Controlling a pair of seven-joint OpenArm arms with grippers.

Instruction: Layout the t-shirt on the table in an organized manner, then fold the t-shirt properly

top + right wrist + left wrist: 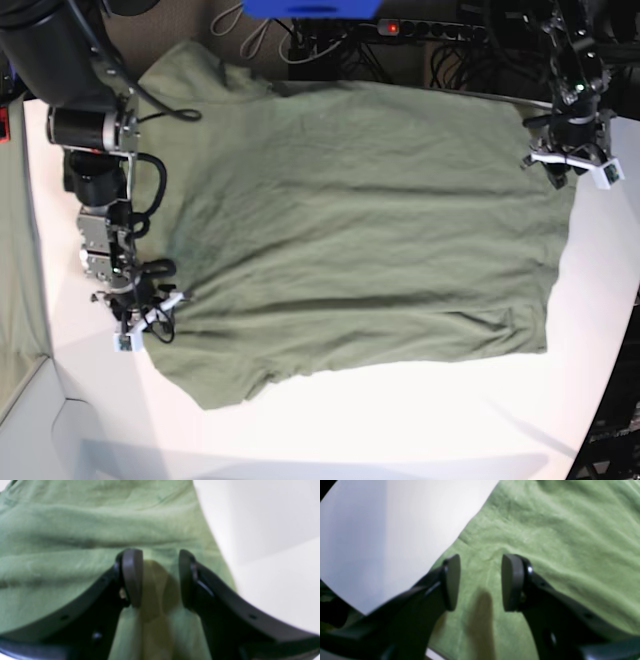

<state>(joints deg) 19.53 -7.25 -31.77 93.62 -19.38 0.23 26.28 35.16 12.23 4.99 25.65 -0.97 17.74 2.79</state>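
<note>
On the white counter [420, 420] the shirt [350, 220] is lying spread out, mostly flat with light wrinkles, its far edge reaching the counter's back rim. The left hand [480, 582] is hanging over the shirt near its edge, fingers [511, 582] spread apart with nothing between them; bare counter is showing just beside it. The right hand [157, 578] is likewise standing released over the cloth close to its border, casting a shadow on the fabric below. In the base view the two hands are sitting at opposite sides of the shirt, well apart.
</note>
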